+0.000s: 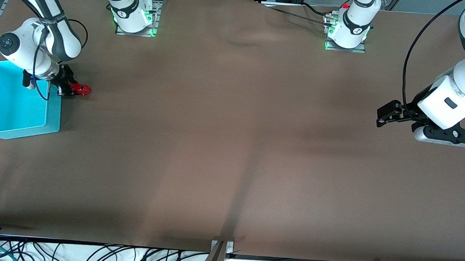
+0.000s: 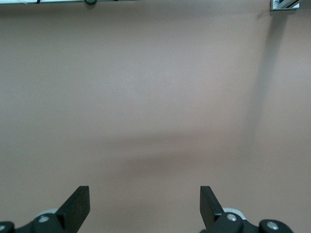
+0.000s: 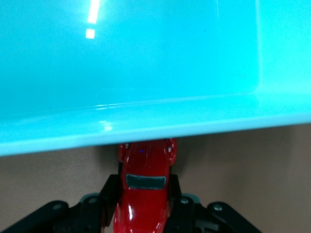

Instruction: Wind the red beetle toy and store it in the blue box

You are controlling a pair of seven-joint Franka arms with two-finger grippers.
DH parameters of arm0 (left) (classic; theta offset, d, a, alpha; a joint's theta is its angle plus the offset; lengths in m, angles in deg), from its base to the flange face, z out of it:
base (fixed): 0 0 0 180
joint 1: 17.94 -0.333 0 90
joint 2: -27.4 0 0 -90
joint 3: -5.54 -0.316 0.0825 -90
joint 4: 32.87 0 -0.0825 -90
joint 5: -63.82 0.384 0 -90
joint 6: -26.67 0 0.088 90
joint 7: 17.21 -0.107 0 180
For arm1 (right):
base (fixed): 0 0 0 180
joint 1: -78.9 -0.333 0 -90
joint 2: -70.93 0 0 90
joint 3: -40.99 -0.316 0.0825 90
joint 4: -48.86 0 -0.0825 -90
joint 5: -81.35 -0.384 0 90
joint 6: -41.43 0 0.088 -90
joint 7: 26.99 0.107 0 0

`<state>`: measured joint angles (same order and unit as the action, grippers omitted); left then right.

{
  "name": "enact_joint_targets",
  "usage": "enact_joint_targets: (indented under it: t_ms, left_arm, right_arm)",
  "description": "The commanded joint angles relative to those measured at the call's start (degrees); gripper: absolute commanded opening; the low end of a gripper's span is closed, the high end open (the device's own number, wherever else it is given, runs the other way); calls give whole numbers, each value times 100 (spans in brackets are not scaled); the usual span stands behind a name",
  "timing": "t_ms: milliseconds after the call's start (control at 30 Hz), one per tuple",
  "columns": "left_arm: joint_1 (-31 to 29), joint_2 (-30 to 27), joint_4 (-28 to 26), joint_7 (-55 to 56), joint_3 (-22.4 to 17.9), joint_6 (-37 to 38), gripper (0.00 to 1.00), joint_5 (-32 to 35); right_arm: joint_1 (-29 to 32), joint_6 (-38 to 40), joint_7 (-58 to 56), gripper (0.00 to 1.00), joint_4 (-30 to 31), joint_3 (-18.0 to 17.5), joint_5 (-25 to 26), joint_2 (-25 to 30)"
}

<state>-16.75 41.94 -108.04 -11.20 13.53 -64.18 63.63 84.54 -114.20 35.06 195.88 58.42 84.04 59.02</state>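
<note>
One toy car [image 1: 80,89], red, on the table touching the blue box [image 1: 1,130] wall. Right gripper [image 1: 68,89] clamped across its flanks; long axis runs square to that wall, one end against it. Left gripper [image 1: 381,117] spread wide, waiting well apart at its own end.

The toy [image 3: 145,194] is glossy red plastic; the box [image 1: 2,114] is smooth, shiny cyan plastic; the table [image 1: 231,146] cover is matt brown, paper-like.

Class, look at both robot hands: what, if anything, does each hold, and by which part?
The right hand grips the red toy car by its sides, beside the blue box. The left hand holds nothing.
</note>
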Motion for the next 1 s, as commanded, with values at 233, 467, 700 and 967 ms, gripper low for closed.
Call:
enact_joint_targets:
  t_ms: [233,467,700,967]
  left_arm:
    - [4,-22,73,-135,-17,111,100,-7]
    - [4,-22,73,-135,-17,111,100,-7]
    - [-5,-31,81,-126,-17,103,100,2]
    - [4,-31,73,-126,0,111,100,2]
  right_arm:
    - [16,297,18,0,54,-20,-6,391]
    - [16,630,18,0,28,-56,12,646]
    - [7,1061,18,0,10,-126,38,989]
    - [-28,1342,18,0,10,-240,284,1340]
